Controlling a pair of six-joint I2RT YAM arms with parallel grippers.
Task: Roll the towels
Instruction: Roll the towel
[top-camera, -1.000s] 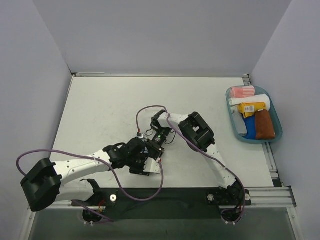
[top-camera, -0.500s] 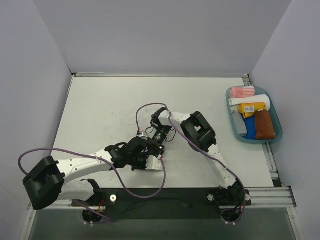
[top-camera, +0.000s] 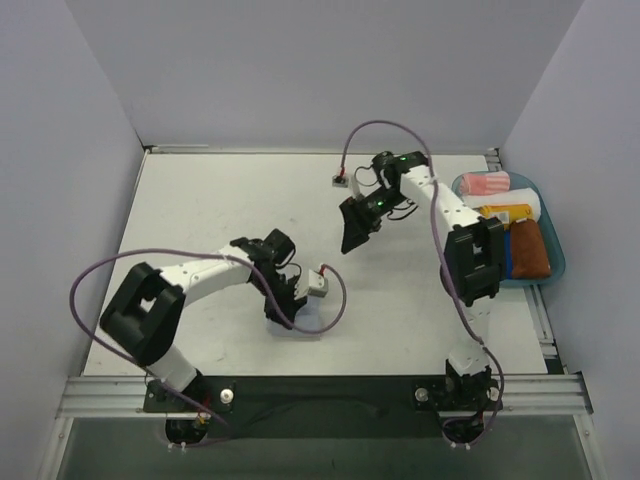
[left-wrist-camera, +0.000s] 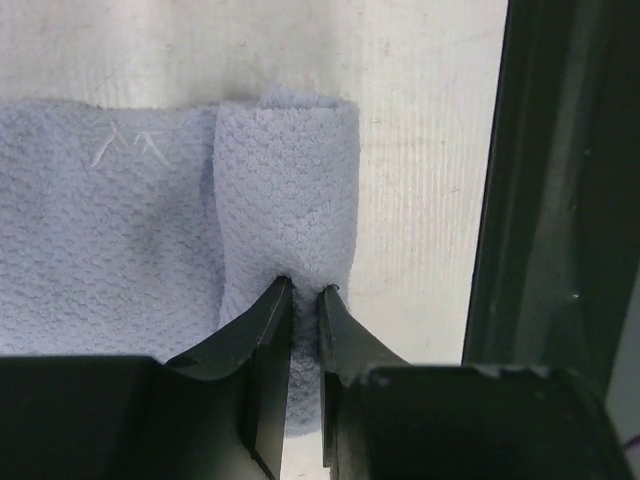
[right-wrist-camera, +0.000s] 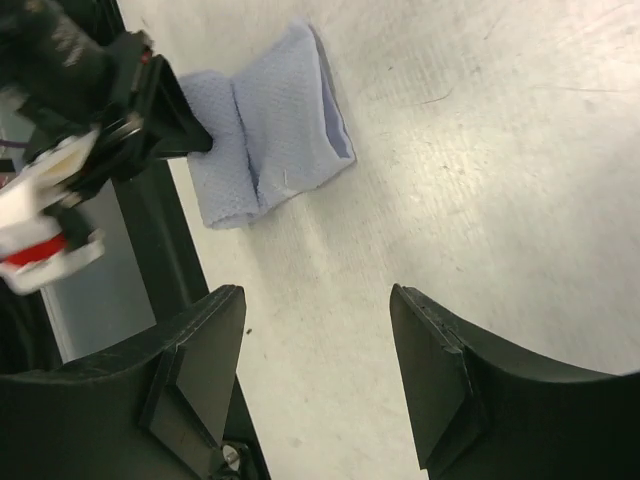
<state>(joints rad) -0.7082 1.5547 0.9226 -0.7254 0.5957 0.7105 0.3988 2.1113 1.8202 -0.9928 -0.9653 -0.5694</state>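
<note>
The pale light-blue towel (left-wrist-camera: 110, 230) lies near the table's front edge, its front end rolled into a short tube (left-wrist-camera: 290, 170). My left gripper (left-wrist-camera: 303, 290) is shut on that rolled end, the cloth squeezed between its fingertips. From above, the left gripper (top-camera: 288, 300) sits on the towel (top-camera: 303, 325). My right gripper (top-camera: 355, 225) hangs open above the bare table, well away from the towel (right-wrist-camera: 285, 110), with nothing between its fingers (right-wrist-camera: 430, 350). The rust-brown towel (top-camera: 530, 250) lies in the tray.
A teal tray (top-camera: 512, 284) at the right edge holds a pink-and-white striped cloth (top-camera: 487, 183), a white one, a yellow one with a label (top-camera: 503, 214) and a blue one. The table's dark front edge (left-wrist-camera: 560, 200) runs just beside the roll.
My right gripper has let go, opened and swung up and away to the back right. My left gripper has shut on the towel's rolled end, and the left arm has folded inward.
</note>
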